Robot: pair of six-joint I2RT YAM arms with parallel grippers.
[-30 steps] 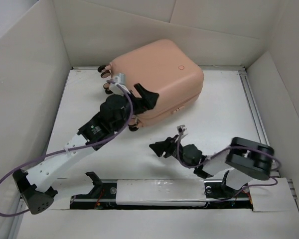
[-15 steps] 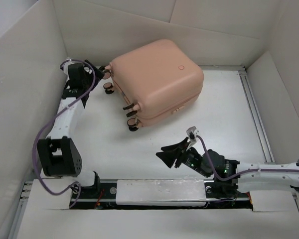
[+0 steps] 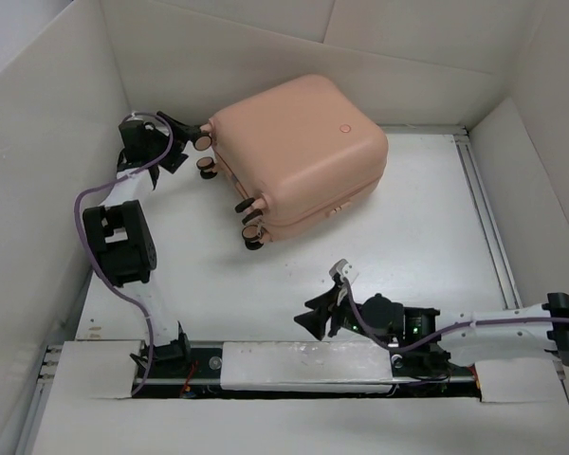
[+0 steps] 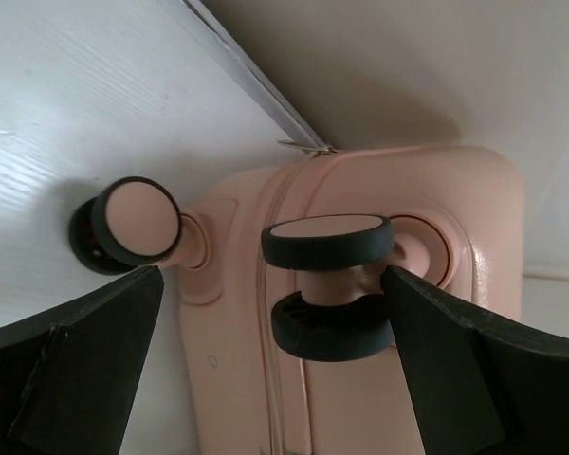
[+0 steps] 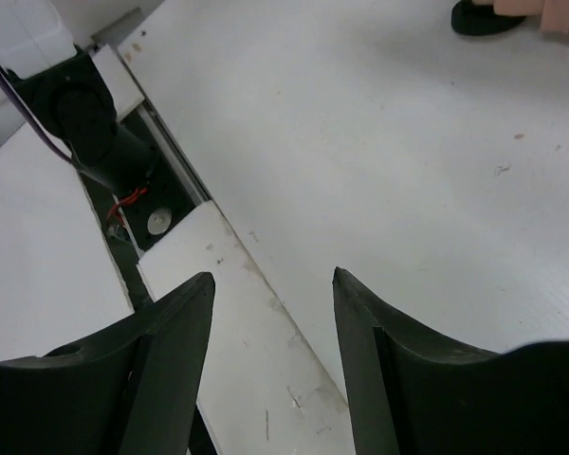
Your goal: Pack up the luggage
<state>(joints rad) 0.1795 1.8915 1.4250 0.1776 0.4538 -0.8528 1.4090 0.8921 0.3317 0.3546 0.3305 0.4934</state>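
The jaws of the left gripper (image 3: 177, 142) (image 4: 273, 275) are spread wide and hold nothing. In the left wrist view a twin wheel (image 4: 327, 245) of the luggage (image 3: 303, 142) (image 4: 356, 417) stands in the gap between the two black fingers (image 4: 85, 370), right up against the right one. A second wheel (image 4: 133, 223) lies just beside the left finger, sticking out from the luggage. The left gripper sits at the far left corner of the table and faces the wheeled end of the luggage. The left arm (image 3: 123, 242) rises from its base at the near edge and folds back along the left edge. The jaws of the right gripper (image 3: 308, 318) (image 5: 272, 280) are likewise open, moderately wide, and empty. They hang low over bare table close to the near edge, about midway along it, and point toward the left. The right arm (image 3: 493, 322) lies stretched along the near edge toward the near right corner. The base rail (image 3: 303, 365) (image 5: 171, 223) runs just beside the right gripper. The luggage is closed and lies flat on one broad face near the far edge, about midway along it. Its four wheels point toward the left edge and its rounded far corner is close to the back wall (image 3: 266, 47). The luggage and the right gripper are well apart.
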